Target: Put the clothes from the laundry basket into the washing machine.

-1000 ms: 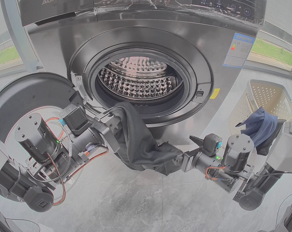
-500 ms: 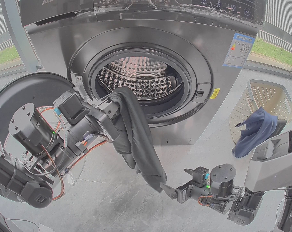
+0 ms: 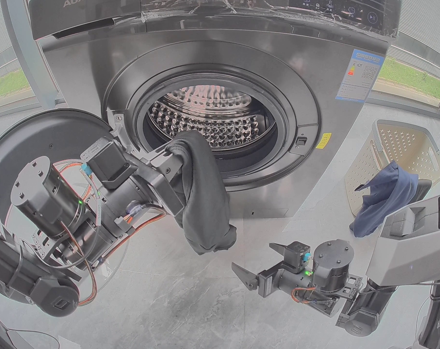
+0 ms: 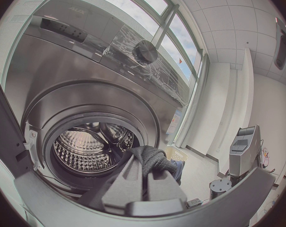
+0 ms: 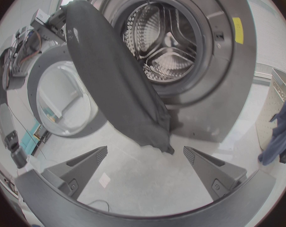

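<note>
My left gripper [image 3: 174, 153] is shut on the top of a dark grey garment [image 3: 205, 199], just in front of the lower left rim of the washing machine's open drum [image 3: 210, 117]. The garment hangs free from it, above the floor. In the left wrist view the closed fingers [image 4: 130, 183] pinch the garment [image 4: 152, 158] before the drum [image 4: 86, 148]. My right gripper [image 3: 261, 262] is open with nothing in it, low over the floor, right of and below the garment's hem. The right wrist view shows the right gripper [image 5: 144, 148] under the garment [image 5: 117, 79].
The round door [image 3: 40, 141] stands swung open at the left, behind my left arm. A cream laundry basket [image 3: 404, 146] sits on the floor at the right, with a blue garment [image 3: 385, 195] draped over its rim. Grey floor lies between machine and basket.
My right gripper let go of the garment's lower end and dropped back toward the floor. The left gripper rose toward the drum opening, and the garment now hangs from it alone.
</note>
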Controlling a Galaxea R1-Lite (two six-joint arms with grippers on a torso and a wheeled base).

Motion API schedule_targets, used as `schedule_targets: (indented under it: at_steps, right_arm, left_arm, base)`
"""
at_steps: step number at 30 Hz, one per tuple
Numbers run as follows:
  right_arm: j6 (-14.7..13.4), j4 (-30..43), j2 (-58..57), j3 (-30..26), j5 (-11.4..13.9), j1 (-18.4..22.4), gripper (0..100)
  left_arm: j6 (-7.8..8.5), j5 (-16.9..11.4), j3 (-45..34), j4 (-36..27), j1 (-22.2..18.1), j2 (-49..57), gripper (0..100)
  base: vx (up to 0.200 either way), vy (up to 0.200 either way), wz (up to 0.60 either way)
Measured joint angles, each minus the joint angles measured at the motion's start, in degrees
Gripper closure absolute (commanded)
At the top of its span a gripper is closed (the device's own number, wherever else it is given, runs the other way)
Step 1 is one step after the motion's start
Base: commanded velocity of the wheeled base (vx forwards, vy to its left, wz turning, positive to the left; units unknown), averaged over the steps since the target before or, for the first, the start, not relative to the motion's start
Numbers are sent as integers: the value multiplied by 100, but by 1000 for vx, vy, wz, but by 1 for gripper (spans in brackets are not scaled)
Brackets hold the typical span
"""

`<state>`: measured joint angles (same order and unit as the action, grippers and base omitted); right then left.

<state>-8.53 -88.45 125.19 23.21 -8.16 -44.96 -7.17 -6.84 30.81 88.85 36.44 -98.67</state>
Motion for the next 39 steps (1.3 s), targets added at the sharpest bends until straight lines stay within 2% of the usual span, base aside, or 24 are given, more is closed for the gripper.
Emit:
schedule_targets:
  at_steps: [11,23,39]
  right_arm:
    - [79,2,-176,1085,149,-317,0]
    - [244,13,351,2154,369,119,0]
    - [304,16,1228,3093,652,229,0]
  left_arm:
    - [-5,-41,-52,-5,110,302,100]
    - [-7,-66,-46,-6,165,418,100]
    - [-9,-66,-57,-11,188,479,100]
  base:
    - [0,0,0]
    - [0,0,0]
    - [0,0,0]
